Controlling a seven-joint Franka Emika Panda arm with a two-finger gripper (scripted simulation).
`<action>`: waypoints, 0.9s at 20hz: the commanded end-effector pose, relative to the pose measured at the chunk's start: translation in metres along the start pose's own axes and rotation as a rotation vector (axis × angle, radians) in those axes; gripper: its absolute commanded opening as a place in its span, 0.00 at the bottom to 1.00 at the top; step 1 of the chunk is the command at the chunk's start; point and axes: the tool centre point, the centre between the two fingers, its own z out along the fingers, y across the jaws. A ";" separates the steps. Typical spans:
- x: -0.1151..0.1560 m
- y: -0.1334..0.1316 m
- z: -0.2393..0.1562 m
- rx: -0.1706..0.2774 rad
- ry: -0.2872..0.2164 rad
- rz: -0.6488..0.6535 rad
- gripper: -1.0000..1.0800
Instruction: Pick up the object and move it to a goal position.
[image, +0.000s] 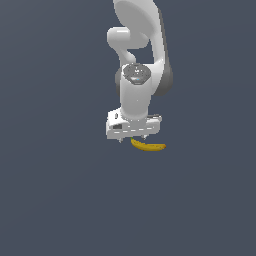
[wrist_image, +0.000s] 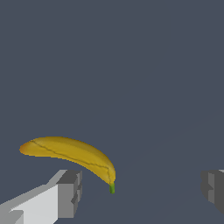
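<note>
A small curved yellow banana (image: 148, 146) lies on the dark grey floor, just under and toward the exterior view's right of my gripper (image: 132, 138). In the wrist view the banana (wrist_image: 72, 154) shows whole, with a green stem tip, lying beside one finger (wrist_image: 69, 192) rather than between the two. The other finger (wrist_image: 213, 189) stands far apart from it. The gripper (wrist_image: 141, 191) is open and holds nothing. It hangs a little above the floor, pointing straight down.
The white arm (image: 137, 60) rises behind the gripper. The flat dark grey floor (image: 55, 190) spreads all around with nothing else on it.
</note>
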 end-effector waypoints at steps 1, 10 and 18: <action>-0.001 -0.004 0.005 -0.002 -0.001 -0.056 0.96; -0.009 -0.024 0.030 -0.006 -0.005 -0.334 0.96; -0.018 -0.045 0.052 -0.005 -0.006 -0.602 0.96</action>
